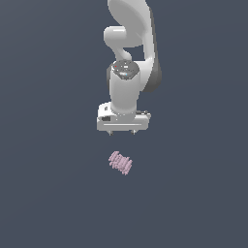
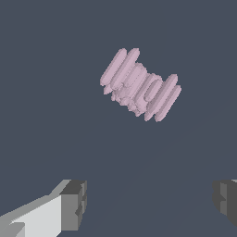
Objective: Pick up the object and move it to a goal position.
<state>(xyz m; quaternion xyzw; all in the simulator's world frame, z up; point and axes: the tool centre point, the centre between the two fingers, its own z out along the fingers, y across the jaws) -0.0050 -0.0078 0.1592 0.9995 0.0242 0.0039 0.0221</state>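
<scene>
**Open jaws above a free-lying object**

Fingertips (image 2: 74,203) sit closest to the wrist camera, spread wide with nothing between them. Beyond them lies the object (image 2: 140,85), a pale pink cluster of short parallel rods, tilted on the dark floor (image 2: 46,92). In the exterior view the object (image 1: 120,162) rests just below the gripper (image 1: 122,131), apart from it and untouched. Jaws are released, gripping nothing. Only the white arm (image 1: 127,58) rises behind; nothing blocks the way.
</scene>
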